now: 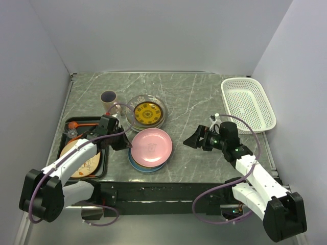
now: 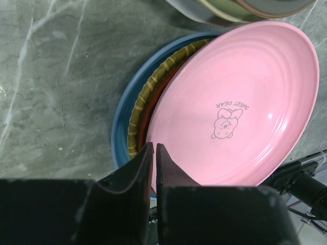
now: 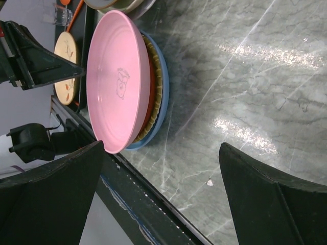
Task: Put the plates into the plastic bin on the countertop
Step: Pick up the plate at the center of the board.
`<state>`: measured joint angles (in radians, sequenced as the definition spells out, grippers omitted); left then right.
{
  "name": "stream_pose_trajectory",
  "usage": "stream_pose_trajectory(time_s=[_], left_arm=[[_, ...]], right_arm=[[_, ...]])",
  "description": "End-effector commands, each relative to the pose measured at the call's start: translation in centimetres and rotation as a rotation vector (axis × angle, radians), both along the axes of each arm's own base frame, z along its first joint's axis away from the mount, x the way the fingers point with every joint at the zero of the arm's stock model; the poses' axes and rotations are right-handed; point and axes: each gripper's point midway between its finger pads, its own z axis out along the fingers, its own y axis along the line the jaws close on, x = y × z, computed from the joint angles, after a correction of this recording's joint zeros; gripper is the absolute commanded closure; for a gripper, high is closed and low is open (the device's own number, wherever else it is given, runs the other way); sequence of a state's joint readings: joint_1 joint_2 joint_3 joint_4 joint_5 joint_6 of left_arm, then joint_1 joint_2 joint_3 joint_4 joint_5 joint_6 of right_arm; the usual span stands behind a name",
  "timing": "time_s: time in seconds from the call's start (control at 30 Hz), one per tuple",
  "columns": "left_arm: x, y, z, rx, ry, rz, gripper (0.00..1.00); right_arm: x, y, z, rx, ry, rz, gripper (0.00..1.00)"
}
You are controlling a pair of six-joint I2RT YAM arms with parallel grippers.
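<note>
A pink plate point(image 1: 152, 146) point(image 2: 240, 102) point(image 3: 117, 81) tops a stack near the countertop's point(image 1: 194, 92) front edge. Under it lie a red plate point(image 2: 144, 120), a yellow-rimmed plate point(image 2: 148, 92) and a blue plate point(image 1: 145, 167) point(image 2: 120, 132) point(image 3: 162, 76). My left gripper point(image 1: 126, 144) point(image 2: 155, 145) is pinched on the pink plate's left rim. A second stack, topped by a yellow-patterned plate point(image 1: 148, 112), stands behind. A beige branch-motif plate point(image 1: 82, 161) point(image 3: 66, 66) lies on the black tray. The white plastic bin point(image 1: 249, 104) sits at the far right, with nothing in it. My right gripper point(image 1: 188, 142) point(image 3: 162, 144) stands open right of the pink plate, with nothing between its fingers.
A black tray point(image 1: 69, 127) at the left also holds an orange utensil point(image 1: 84, 124). A beige mug point(image 1: 108, 98) stands behind it. White walls close in the countertop at the back and on both sides. The front stack sits close to the countertop's near edge point(image 3: 153, 204).
</note>
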<state>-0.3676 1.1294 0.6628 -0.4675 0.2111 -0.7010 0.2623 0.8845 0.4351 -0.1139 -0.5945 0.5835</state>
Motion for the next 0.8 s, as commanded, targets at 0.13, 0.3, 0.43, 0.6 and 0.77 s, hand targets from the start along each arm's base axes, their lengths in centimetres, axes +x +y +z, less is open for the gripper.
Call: stream_pose_trajectory(time_s=[0.13,0.3,0.43,0.6,0.77], left_arm=[[1.3,-1.0,0.2,-0.015,-0.037,-0.01,0.83],[1.2,-1.6,-0.3,-0.032,-0.04,-0.026,0.85],[1.1,-2.0,-0.9,-0.02,-0.022,-0.037,0.85],[1.0,-2.5,-1.5,-0.027,-0.018,-0.047,0.85],[0.6,-3.2,-2.8,-0.023,0.012,-0.062,0.86]], right_arm=[[0.2,0.3,0.1,0.006,-0.037,0.015,0.0],[0.0,0.4,-0.1,0.019,-0.034,0.017,0.0],[0.0,0.6,-0.3,0.031,-0.025,0.019,0.0],[-0.5,0.9,-0.4,0.055,-0.01,0.036,0.0],[-0.4,1.7,0.3,0.097,-0.035,0.048,0.0]])
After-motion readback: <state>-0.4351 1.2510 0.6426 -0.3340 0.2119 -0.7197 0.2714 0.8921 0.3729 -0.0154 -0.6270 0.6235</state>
